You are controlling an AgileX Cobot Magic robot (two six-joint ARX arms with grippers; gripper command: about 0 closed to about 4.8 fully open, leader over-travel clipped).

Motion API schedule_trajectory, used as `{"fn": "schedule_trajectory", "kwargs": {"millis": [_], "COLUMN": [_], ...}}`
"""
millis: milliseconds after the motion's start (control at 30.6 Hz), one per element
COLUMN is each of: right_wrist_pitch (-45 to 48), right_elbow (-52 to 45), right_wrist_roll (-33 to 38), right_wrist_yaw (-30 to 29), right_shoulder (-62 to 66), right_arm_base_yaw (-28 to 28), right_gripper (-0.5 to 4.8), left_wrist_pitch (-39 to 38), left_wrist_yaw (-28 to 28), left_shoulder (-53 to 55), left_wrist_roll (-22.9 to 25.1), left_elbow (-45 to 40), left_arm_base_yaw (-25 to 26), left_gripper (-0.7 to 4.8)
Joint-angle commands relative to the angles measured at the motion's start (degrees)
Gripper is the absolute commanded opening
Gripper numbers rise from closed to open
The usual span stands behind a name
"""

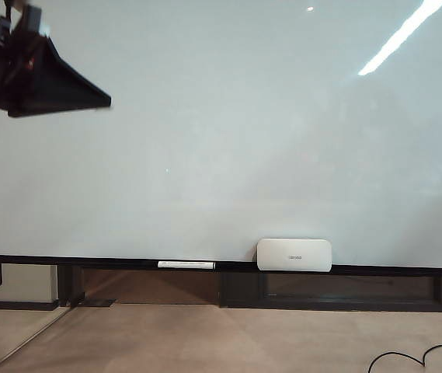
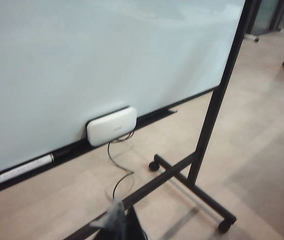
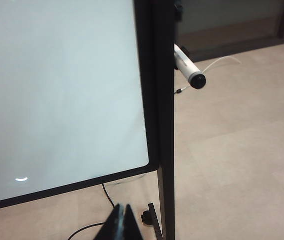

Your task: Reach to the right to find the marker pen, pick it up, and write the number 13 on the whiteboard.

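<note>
The marker pen (image 3: 187, 70) shows only in the right wrist view. It pokes out from behind the black frame post (image 3: 161, 115) at the right edge of the whiteboard (image 3: 62, 90), high up the post. Its slim pale barrel slants down and away from the post and ends in a round dark cap. A thin pale cord seems to trail off behind it.

The right gripper (image 3: 123, 222) sits low in that view, nearer than the post and below the pen. Its dark jaws are pressed together with nothing between them. The pen lies up and to the right of them, so the right arm is plainly the nearer one. The jaws will have to spread and come across the barrel rather than along it.

The left gripper (image 2: 116, 220) hangs in front of the board's upper left part. Its tip is blurred and its jaws are shut. In the exterior view this arm is a dark wedge at the upper left.

The whiteboard is glossy, pale and bare of strokes. On its black bottom ledge (image 1: 112, 263) lie a thin white pen (image 1: 186, 265) and, right of it, a smooth white rounded box (image 1: 294, 254); neither is the target.
</note>
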Motion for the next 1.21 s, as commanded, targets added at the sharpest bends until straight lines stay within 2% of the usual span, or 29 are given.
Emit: {"fn": "schedule_trajectory", "kwargs": {"millis": [33, 261, 327, 424, 522, 588, 784, 882, 980, 1208], "right_wrist_pitch": [1.40, 3.19, 4.39, 4.39, 4.44, 4.50, 11.06, 15.26, 15.96, 15.91], "right_elbow": [3.26, 9.22, 11.39, 14.16, 16.55, 17.59, 18.88, 19.04, 20.26, 25.11], "right_wrist_roll": [-0.04, -3.45, -6.16, -6.21, -6.47, -8.94, -13.57, -13.29, -13.29, -9.79], "right_wrist_yaw": [-0.07, -0.50, -3.19, -6.36, -7.50, -6.62, -6.03, -6.08, -6.08, -8.63], "right_shoulder": [3.93, 11.50, 14.78, 18.64, 21.92, 23.69, 27.47, 28.87, 30.14, 33.18], "right_arm_base_yaw": [-0.13, -0.22, -0.46, -0.85, -0.96, -0.96, -1.16, -1.46, -1.51, -1.53], "right_gripper": [-0.05, -0.05, -0.05, -0.04, 0.51, 0.65, 0.64, 0.61, -0.05, -0.05], "left_wrist_pitch": [0.70, 1.14, 0.68, 0.74, 0.87, 0.96, 2.01, 2.58, 3.32, 3.67], "left_wrist_yaw": [-2.62, -2.95, -2.99, -3.21, -3.37, -3.30, -3.39, -3.41, -3.39, -3.37], "left_shoulder": [0.55, 1.70, 2.84, 5.14, 6.78, 7.37, 7.34, 7.34, 7.34, 7.34], "left_wrist_roll": [2.51, 4.17, 5.09, 6.14, 6.43, 6.38, 6.47, 6.45, 6.45, 7.23], "left_elbow": [0.13, 0.11, 0.11, 0.11, 0.11, 0.13, 0.13, 0.13, 0.15, 0.17], "left_arm_base_yaw": [-0.07, -0.09, -0.07, -0.07, -0.07, -0.09, -0.09, -0.09, -0.09, -0.09], "left_gripper": [-0.06, -0.06, -0.06, -0.06, -0.06, -0.06, -0.06, -0.06, -0.06, -0.06]}}
